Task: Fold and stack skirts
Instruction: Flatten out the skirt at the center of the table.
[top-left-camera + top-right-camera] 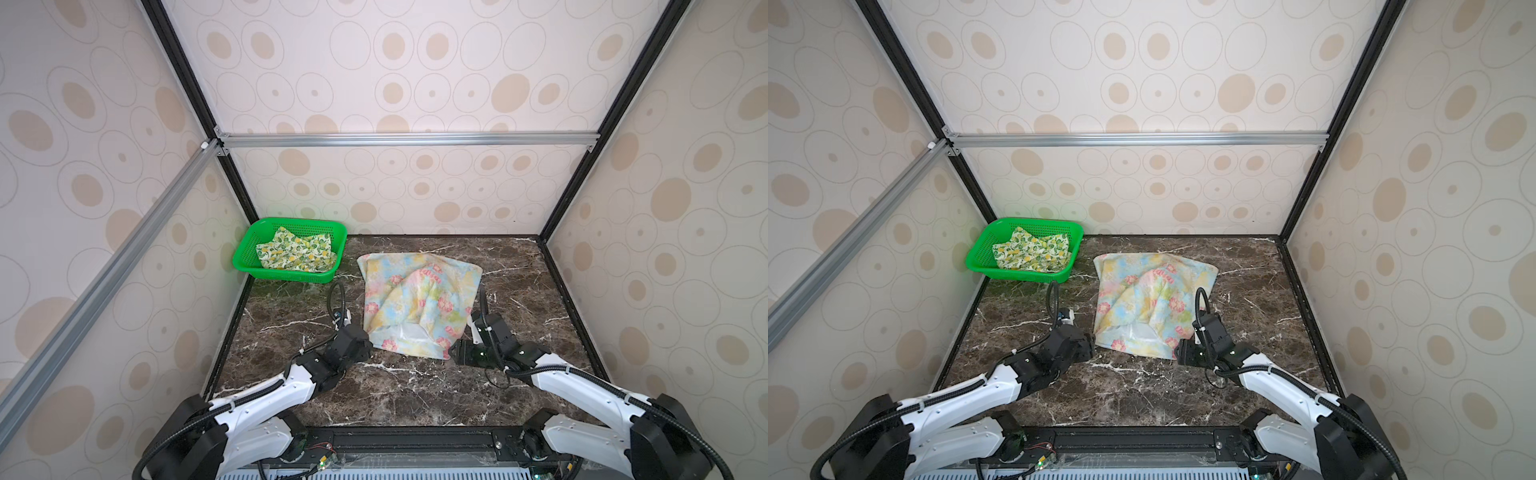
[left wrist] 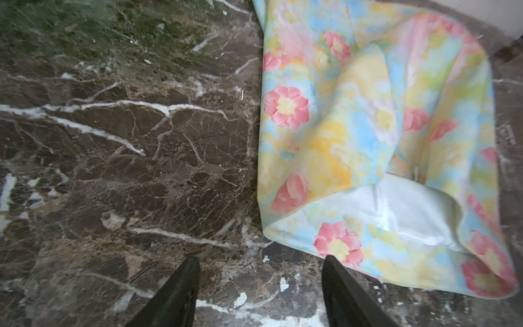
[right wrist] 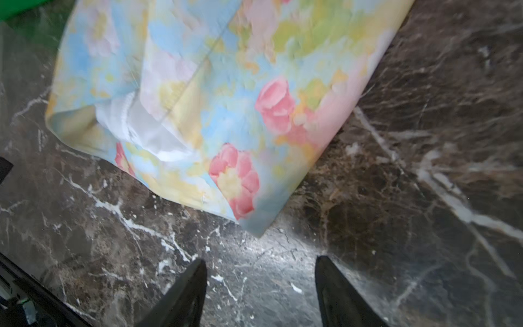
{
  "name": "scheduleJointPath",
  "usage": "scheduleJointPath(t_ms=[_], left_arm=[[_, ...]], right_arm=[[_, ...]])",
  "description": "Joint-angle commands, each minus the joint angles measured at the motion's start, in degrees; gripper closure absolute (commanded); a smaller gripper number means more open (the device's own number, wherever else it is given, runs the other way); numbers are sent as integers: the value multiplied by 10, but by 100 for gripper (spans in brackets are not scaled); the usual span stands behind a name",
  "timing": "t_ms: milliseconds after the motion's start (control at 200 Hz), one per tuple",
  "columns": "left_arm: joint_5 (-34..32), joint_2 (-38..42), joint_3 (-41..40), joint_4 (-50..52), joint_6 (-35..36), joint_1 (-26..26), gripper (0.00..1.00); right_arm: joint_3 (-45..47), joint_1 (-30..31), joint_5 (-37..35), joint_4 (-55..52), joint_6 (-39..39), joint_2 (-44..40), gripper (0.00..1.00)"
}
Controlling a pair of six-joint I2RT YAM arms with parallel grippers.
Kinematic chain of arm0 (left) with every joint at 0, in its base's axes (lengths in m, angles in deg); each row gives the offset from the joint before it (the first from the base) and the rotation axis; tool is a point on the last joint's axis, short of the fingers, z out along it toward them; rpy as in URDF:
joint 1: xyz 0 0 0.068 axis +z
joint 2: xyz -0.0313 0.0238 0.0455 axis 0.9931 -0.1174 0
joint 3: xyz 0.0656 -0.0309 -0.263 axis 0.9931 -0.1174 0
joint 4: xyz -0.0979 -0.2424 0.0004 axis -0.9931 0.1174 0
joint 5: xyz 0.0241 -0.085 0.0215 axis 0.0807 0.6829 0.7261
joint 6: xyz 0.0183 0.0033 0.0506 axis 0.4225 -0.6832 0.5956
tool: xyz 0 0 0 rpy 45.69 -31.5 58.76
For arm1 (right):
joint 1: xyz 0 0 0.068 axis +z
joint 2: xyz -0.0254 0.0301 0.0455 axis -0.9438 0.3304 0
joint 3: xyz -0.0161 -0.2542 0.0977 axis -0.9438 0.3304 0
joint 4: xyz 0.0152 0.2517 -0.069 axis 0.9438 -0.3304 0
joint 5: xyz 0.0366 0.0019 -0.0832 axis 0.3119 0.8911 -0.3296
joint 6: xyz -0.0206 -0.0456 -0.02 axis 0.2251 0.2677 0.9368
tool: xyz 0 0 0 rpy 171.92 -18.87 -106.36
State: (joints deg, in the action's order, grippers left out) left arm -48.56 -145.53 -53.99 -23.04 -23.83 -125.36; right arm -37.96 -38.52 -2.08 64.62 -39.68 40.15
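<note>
The pastel blue-yellow skirt with pink flowers (image 1: 419, 299) (image 1: 1150, 299) lies rumpled on the marble table, with white lining showing at its near edge (image 2: 396, 209) (image 3: 147, 136). The cream lemon-print skirt (image 1: 297, 251) (image 1: 1032, 251) sits crumpled in the green basket. My left gripper (image 2: 260, 259) (image 1: 368, 340) is open just off the floral skirt's near-left corner, with only table between its fingers. My right gripper (image 3: 260, 259) (image 1: 455, 353) is open a little short of the near-right corner and holds nothing.
The green perforated basket (image 1: 286, 275) (image 1: 1017, 272) stands at the back left corner of the table. Patterned walls with a black and aluminium frame (image 1: 407, 139) enclose the table on three sides. Bare marble (image 1: 407, 390) lies between the skirt and the front edge.
</note>
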Motion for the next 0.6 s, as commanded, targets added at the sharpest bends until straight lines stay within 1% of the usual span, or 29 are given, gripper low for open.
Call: scheduleJointPath(t_ms=[0,55,145,335,430,595], left_arm=[[-17,4,42,38,4,-2,30],[-13,-17,60,38,31,-3,30],[-2,-73,89,21,69,-3,30],[8,-189,132,-10,124,-13,33],[-2,-218,139,-20,133,-15,34],[-6,-238,144,-38,142,-15,40]], right_arm=[[-42,6,-51,-29,-6,-7,36],[-64,6,-65,-47,11,9,36],[-90,6,-80,-60,27,50,37],[-109,29,-103,-42,44,106,38],[-109,33,-102,-36,40,118,38],[-101,36,-91,-21,34,122,38]])
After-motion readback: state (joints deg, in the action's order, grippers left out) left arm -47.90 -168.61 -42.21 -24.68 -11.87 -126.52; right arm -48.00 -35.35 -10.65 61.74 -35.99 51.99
